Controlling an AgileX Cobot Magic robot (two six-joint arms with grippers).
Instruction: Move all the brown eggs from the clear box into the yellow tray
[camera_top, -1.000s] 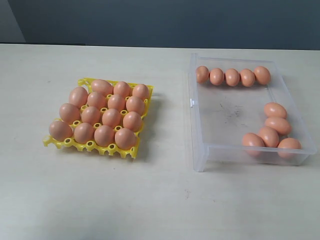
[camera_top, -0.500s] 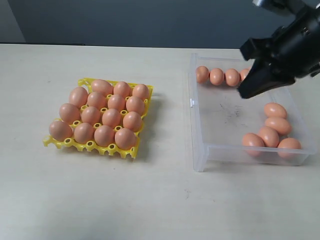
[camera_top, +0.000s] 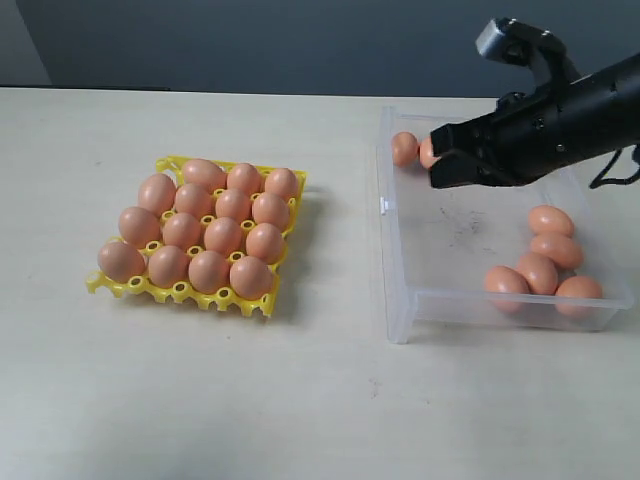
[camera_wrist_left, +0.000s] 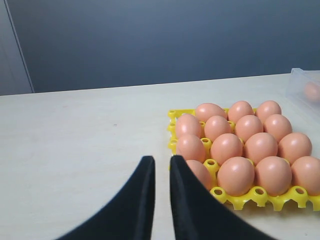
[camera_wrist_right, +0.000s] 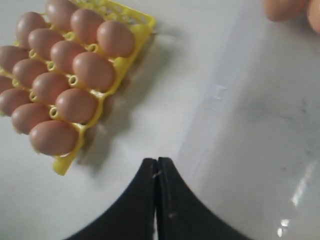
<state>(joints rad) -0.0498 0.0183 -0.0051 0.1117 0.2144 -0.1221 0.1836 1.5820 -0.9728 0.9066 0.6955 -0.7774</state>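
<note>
While the left end effector (camera_wrist_left: 160, 162) idles high over the desk (camera_top: 300, 400) well away from the tray, its fingers are all but closed with a thin slit between them, and it holds nothing. Yellow tray (camera_top: 180, 292) sits left of centre, packed with about fifteen brown eggs (camera_top: 222, 235). Clear box (camera_top: 392, 290) is to its right, near but not touching. Eggs left in it: a row along the far wall, partly hidden, and five bunched in the near right corner (camera_top: 537, 272). Right end effector (camera_top: 436, 170) hovers over the far row, fingers pressed fully together, empty. It needs to open before any pick.

Handling guess: eggs are light, smooth and round, so they roll and slip. Treat the shell as fragile. Take one from above, fingers across the widest part of the short axis, low squeeze force. Neighbours touch, so start from the end of a row.
</note>
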